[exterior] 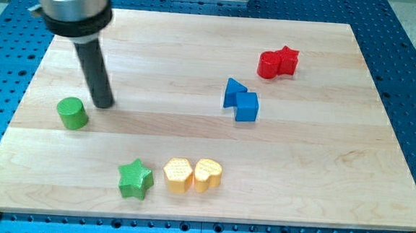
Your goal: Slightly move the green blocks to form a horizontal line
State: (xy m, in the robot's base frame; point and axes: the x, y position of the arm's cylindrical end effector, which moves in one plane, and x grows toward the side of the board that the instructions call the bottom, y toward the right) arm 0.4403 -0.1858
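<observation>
A green cylinder [72, 113] stands at the view's left on the wooden board [197, 58]. A green star [135, 179] lies lower, toward the view's bottom, right of the cylinder. My tip [104, 104] rests on the board just right of and slightly above the green cylinder, a small gap apart from it. The rod rises from there toward the view's top left. The green star is well below my tip.
Two yellow blocks, a hexagon [178, 175] and a heart [208, 175], sit side by side right of the green star. Two blue blocks [241, 100] touch near the middle. Two red blocks [278, 62] touch at the upper right.
</observation>
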